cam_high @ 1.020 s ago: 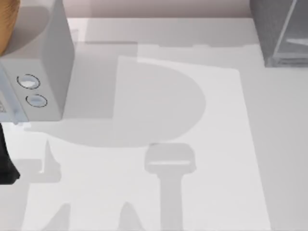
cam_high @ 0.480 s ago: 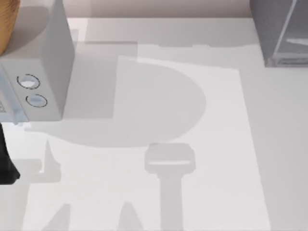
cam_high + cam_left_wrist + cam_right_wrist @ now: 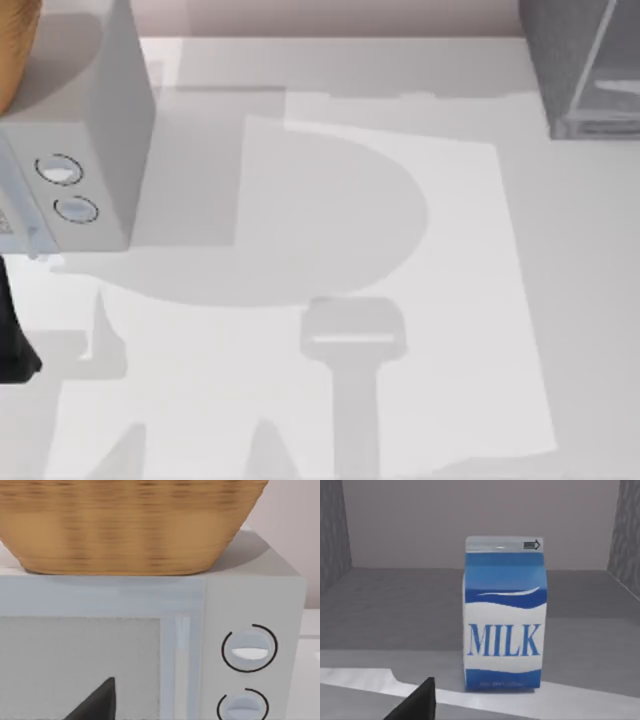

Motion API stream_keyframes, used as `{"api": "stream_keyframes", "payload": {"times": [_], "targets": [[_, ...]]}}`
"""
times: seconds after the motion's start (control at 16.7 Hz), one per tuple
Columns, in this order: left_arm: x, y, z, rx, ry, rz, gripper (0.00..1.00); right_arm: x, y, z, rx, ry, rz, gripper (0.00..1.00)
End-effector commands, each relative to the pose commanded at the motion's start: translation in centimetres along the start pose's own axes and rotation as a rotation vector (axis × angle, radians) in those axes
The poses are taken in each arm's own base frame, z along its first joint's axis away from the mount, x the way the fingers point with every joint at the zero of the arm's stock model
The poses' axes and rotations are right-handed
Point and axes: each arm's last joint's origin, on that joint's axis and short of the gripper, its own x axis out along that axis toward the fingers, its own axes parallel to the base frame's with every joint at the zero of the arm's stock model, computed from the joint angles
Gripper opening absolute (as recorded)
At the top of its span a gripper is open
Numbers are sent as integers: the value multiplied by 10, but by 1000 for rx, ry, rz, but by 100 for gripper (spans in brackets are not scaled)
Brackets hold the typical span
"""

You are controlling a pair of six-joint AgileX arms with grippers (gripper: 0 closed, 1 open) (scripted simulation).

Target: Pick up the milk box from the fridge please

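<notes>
Facing the upright milk box (image 3: 504, 615), right pincer (image 3: 415, 702) level.

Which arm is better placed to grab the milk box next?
The right. Its wrist view faces the milk box standing upright on the fridge floor. The left wrist view faces the light-grey box with dials under a basket, at the table's left.

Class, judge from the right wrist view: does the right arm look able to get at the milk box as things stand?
Probably yes. The milk box stands upright on the fridge floor, facing that camera, with nothing between them. A dark finger is visible at the frame's edge; the fridge walls stand well to either side.
</notes>
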Motion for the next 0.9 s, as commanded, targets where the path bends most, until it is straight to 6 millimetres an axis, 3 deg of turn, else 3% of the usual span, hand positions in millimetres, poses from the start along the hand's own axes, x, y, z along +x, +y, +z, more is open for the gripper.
{"api": "stream_keyframes", "payload": {"times": [0.12,0.3,0.72,0.9], "targets": [[0,0,0,0,0,0,100,33,4,-6,-1,-5,1,100],[0,0,0,0,0,0,100,62,13,-15,2,4,2,100],[0,0,0,0,0,0,100,69,14,-16,3,6,0,100],[0,0,0,0,0,0,100,84,15,-19,4,12,3,100]]}}
